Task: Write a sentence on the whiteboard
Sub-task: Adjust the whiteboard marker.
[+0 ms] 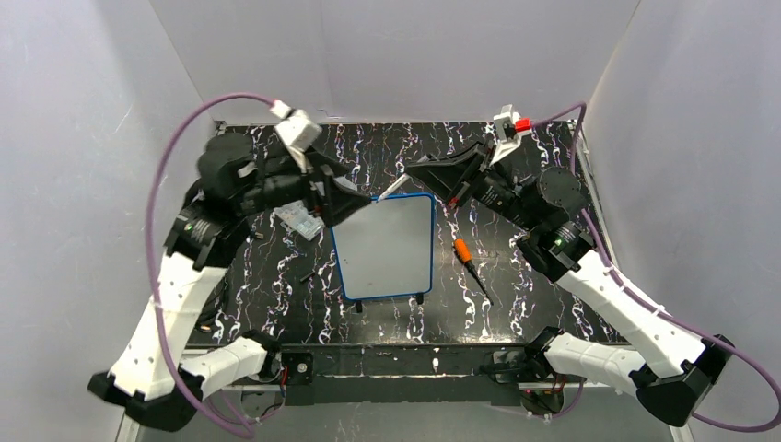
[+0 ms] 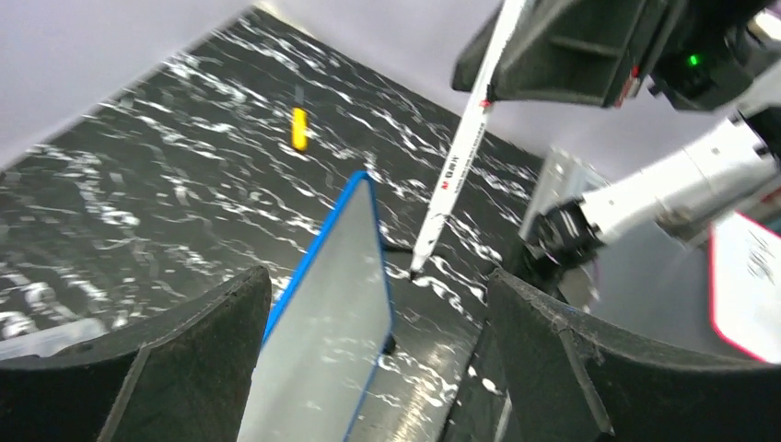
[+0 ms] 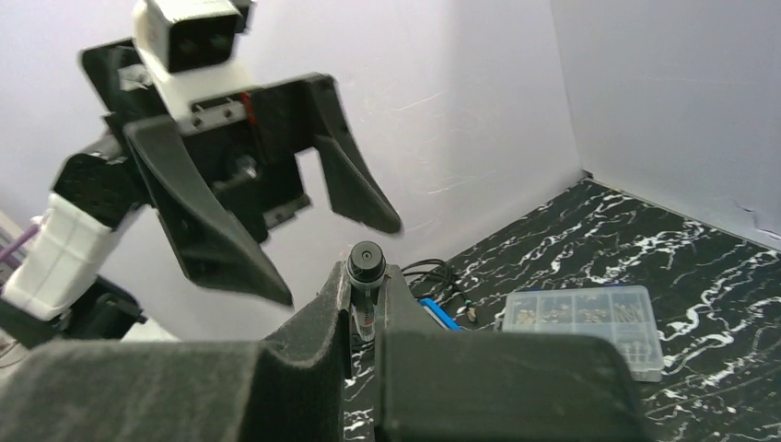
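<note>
The whiteboard [image 1: 385,247] stands propped at a slant at the table's middle, blue-framed. Its white surface looks blank and I see no sentence on it. My left gripper [image 1: 355,204] is open and empty above the board's far left corner. In the left wrist view the board [image 2: 327,313] lies between its spread fingers [image 2: 184,368]. My right gripper [image 1: 425,173] is shut on a white marker [image 1: 391,187] that slants down toward that same corner. In the left wrist view the marker's [image 2: 451,175] tip sits just off the board's edge, high above the tabletop. The right wrist view shows the marker's black end [image 3: 366,262] clamped between the jaws.
A clear plastic compartment box [image 1: 299,219] sits left of the board, partly under my left gripper, and shows in the right wrist view [image 3: 585,322]. An orange-handled screwdriver [image 1: 463,250] lies right of the board. Small dark bits lie near the board's left side. White walls enclose the black marbled table.
</note>
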You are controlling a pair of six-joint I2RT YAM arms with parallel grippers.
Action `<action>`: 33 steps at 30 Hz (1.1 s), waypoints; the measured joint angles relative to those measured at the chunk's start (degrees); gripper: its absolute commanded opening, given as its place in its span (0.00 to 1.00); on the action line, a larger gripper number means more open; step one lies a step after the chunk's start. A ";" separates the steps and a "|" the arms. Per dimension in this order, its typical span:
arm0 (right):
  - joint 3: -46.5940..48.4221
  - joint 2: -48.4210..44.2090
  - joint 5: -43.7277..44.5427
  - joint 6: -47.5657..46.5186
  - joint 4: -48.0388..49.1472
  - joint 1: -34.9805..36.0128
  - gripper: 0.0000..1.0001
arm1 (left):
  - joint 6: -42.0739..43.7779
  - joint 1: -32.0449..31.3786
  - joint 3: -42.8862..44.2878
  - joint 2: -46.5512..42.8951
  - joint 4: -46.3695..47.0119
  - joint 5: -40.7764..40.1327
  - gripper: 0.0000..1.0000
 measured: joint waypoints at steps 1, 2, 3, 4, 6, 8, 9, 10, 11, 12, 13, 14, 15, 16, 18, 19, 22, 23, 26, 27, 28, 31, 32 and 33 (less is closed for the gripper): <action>0.00 0.24 -0.39 0.44 0.42 0.00 0.01 | 0.39 -1.27 -0.13 1.18 -0.02 0.98 0.86; 0.00 0.44 -0.70 0.87 0.72 0.00 0.01 | 1.05 -3.30 -0.39 2.69 -0.20 1.84 0.86; 0.00 0.63 -1.05 1.42 1.03 0.00 0.01 | 1.46 -4.50 -0.59 3.52 -0.35 2.23 0.86; 0.00 0.83 -1.60 1.77 1.36 0.00 0.01 | 2.21 -6.40 -1.11 4.35 -0.50 2.23 0.86; 0.00 1.11 -2.34 2.16 1.66 0.00 0.01 | 3.17 -8.74 -1.51 4.94 -1.36 2.19 0.85; 0.00 1.31 -3.30 2.51 1.64 0.00 0.01 | 4.20 -10.71 -1.53 5.01 -1.38 2.16 0.79; 0.00 1.36 -3.63 2.64 1.64 0.00 0.01 | 4.59 -11.37 -1.51 4.90 -1.27 2.19 0.72; 0.00 1.40 -3.96 2.78 1.57 0.00 0.01 | 4.90 -11.69 -1.51 4.87 -1.22 2.19 0.65; 0.00 1.44 -4.31 2.91 1.51 0.00 0.01 | 5.20 -11.96 -1.49 4.87 -1.25 2.16 0.60; 0.00 1.46 -4.68 2.97 1.46 0.02 0.01 | 5.68 -12.15 -1.49 4.98 -1.29 2.19 0.57; 0.00 1.49 -4.90 2.99 1.36 0.04 0.01 | 6.12 -12.35 -1.49 5.11 -1.29 2.19 0.55; 0.00 1.46 -5.09 3.02 1.16 0.07 0.01 | 6.58 -12.52 -1.46 5.33 -1.27 2.21 0.52; 0.00 1.46 -5.29 3.02 0.98 0.07 0.01 | 6.97 -12.68 -1.42 5.62 -1.31 2.23 0.48; 0.00 1.46 -5.53 3.02 0.68 0.07 0.01 | 7.28 -12.87 -1.40 5.92 -1.29 2.23 0.44; 0.00 1.49 -5.97 3.08 0.31 0.07 0.01 | 7.91 -13.22 -1.38 6.62 -1.31 2.27 0.41; 0.00 1.49 -6.12 3.10 0.22 0.07 0.01 | 7.98 -13.31 -1.38 6.91 -1.33 2.29 0.40; 0.00 1.49 -6.51 3.17 0.20 0.07 0.01 | 8.39 -13.49 -1.18 7.80 -1.38 2.67 0.20; 0.00 1.49 -6.62 3.19 0.17 0.07 0.01 | 8.50 -13.53 -1.16 8.00 -1.40 2.93 0.11; 0.00 1.49 -6.86 3.30 -0.24 0.22 0.02 | 8.72 -13.84 -1.14 8.22 -1.64 3.96 0.00; 0.00 1.46 -6.86 3.39 -0.55 0.26 0.09 | 9.01 -13.86 -1.18 8.20 -1.81 4.17 0.00; 0.00 1.40 -6.78 3.37 -0.94 0.28 0.20 | 9.22 -13.84 -1.31 8.13 -1.90 4.22 0.00; -0.26 0.81 -6.19 3.30 -3.52 0.50 0.60 | 9.94 -13.92 -3.45 7.19 -1.95 4.17 0.00; -0.57 0.39 -5.68 3.21 -4.90 0.63 0.67 | 10.27 -13.94 -4.55 6.69 -2.45 4.22 0.00; -1.01 -0.17 -5.11 3.10 -6.23 0.63 0.72 | 10.54 -13.94 -5.38 6.25 -3.04 4.28 0.00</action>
